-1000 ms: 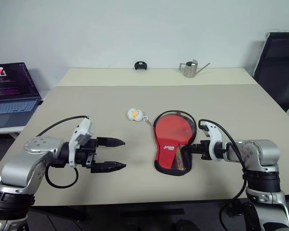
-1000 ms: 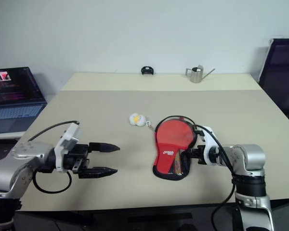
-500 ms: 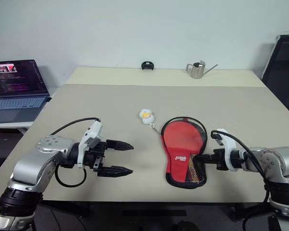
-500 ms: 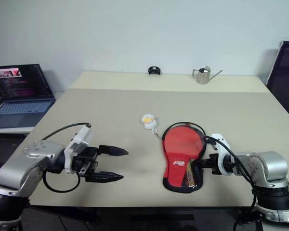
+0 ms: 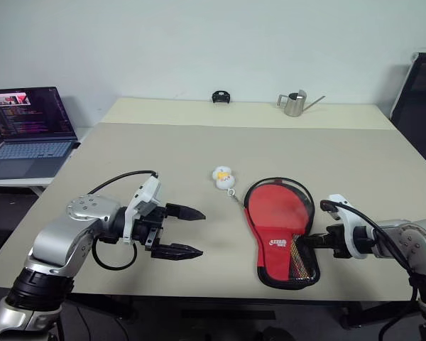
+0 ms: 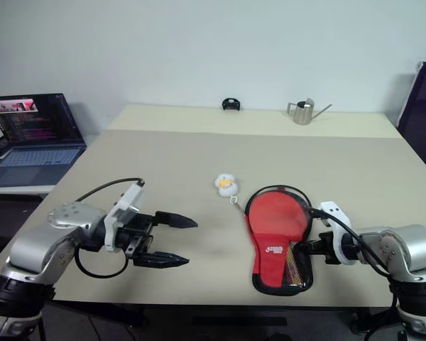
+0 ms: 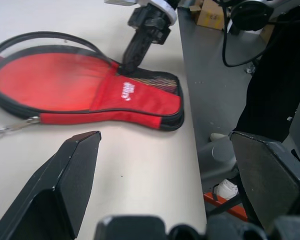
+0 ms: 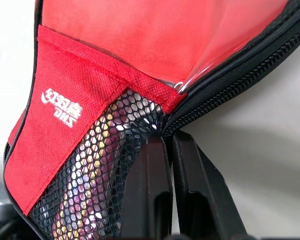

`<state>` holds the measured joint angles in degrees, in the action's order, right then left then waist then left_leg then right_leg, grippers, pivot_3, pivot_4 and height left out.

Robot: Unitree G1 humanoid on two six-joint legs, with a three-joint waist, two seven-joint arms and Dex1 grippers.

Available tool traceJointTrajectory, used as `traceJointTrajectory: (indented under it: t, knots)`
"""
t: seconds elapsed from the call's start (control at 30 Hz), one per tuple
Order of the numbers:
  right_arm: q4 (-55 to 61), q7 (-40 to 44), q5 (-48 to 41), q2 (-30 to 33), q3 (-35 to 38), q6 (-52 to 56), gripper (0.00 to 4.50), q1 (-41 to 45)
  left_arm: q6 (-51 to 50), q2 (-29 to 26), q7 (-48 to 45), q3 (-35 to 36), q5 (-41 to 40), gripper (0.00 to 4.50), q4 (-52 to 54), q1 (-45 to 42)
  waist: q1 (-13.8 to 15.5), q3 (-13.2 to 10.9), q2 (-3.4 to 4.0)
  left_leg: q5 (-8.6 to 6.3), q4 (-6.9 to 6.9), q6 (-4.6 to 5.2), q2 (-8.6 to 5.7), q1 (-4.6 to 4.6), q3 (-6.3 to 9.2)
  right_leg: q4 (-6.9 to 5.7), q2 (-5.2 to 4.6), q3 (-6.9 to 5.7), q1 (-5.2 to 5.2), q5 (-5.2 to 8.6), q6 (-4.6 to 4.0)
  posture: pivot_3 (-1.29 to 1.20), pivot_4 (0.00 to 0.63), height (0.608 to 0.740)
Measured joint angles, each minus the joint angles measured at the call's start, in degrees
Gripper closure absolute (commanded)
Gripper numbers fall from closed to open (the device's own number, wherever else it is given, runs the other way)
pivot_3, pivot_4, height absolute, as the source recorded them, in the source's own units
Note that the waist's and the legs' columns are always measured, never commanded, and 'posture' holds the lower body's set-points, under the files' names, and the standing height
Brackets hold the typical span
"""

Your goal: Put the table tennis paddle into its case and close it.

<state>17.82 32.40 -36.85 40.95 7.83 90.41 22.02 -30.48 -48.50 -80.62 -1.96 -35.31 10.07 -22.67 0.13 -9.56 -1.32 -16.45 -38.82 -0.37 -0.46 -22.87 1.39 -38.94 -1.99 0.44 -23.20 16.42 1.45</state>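
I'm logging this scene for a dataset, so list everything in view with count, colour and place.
case: one, red with black piping and mesh pocket, on the table near the front edge, right of centre.
ball charm: one, white and yellow, just beyond the case, joined by a small chain.
table: one, beige.
watering can: one, metal, far edge.
small black object: one, far edge.
laptop: one, open, on a side surface at left.
chair: one, black, far right.
left pincer: open, above the table, left of the case.
right pincer: shut on the case's edge beside the mesh pocket.
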Motion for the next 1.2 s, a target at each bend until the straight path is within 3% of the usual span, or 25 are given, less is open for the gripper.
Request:
traceJointTrajectory:
  t: [0.73,0.97,1.2]
  knots:
    - [2.78,-4.89,-4.98,0.64,2.29,0.53,4.46,-3.61,0.63,2.07,0.06,-0.79,0.45,0.0,-0.66,-0.07,-0.26,0.03,-0.05,0.0,-0.04,0.0,0.03,0.08,-0.01,-0.06,0.04,0.03,0.05,0.0,0.0,0.0,0.15,0.74]
    - [1.35,-6.51,-5.0,0.78,4.67,1.43,2.56,-3.67,0.64,2.37,0.58,-0.99,0.6,0.0,-0.7,-0.05,-0.19,0.03,-0.05,0.0,-0.07,0.0,0.03,0.06,-0.02,-0.06,0.04,0.04,0.06,0.0,0.01,0.0,0.15,0.74]
    - [-2.41,-3.92,-3.39,9.88,11.5,-1.66,2.56,-7.32,0.64,2.63,1.6,-0.88,0.55,0.0,-0.7,0.97,0.01,0.03,-0.04,0.0,-0.07,0.0,0.01,0.03,-0.03,-0.04,0.02,0.04,0.06,0.0,0.01,0.0,0.15,0.74]
